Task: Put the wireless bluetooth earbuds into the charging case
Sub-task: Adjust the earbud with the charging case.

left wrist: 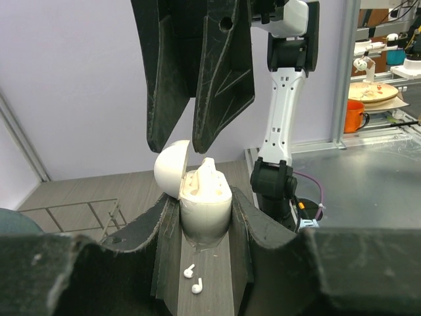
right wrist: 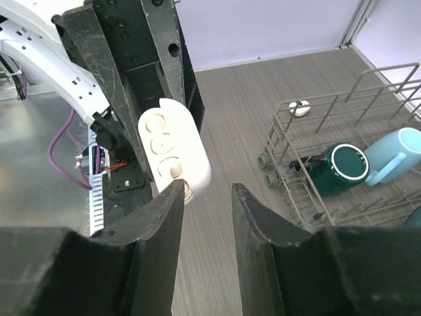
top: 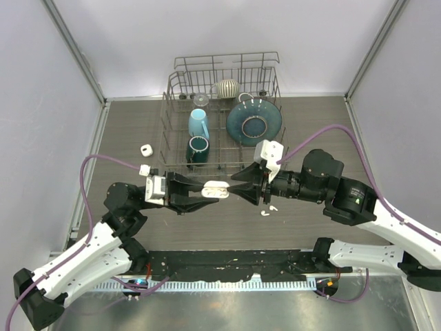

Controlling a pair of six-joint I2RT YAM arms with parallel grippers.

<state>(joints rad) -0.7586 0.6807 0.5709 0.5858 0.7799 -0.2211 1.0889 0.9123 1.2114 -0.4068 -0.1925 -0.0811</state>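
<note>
While two earbuds (top: 264, 213) lay on the table (top: 124, 138) under the right gripper (top: 239, 187), the open case (top: 216, 188) sat clamped in the left gripper (top: 198, 192). The right fingers (right wrist: 161, 224) stood slightly apart, empty, close to its lid (left wrist: 170, 164).

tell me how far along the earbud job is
Done: the charging case is open, clamped in the left gripper, with one earbud apparently seated. In hand: the right gripper hovers open and empty beside it. Left: at least two loose earbuds lie on the table.
</note>
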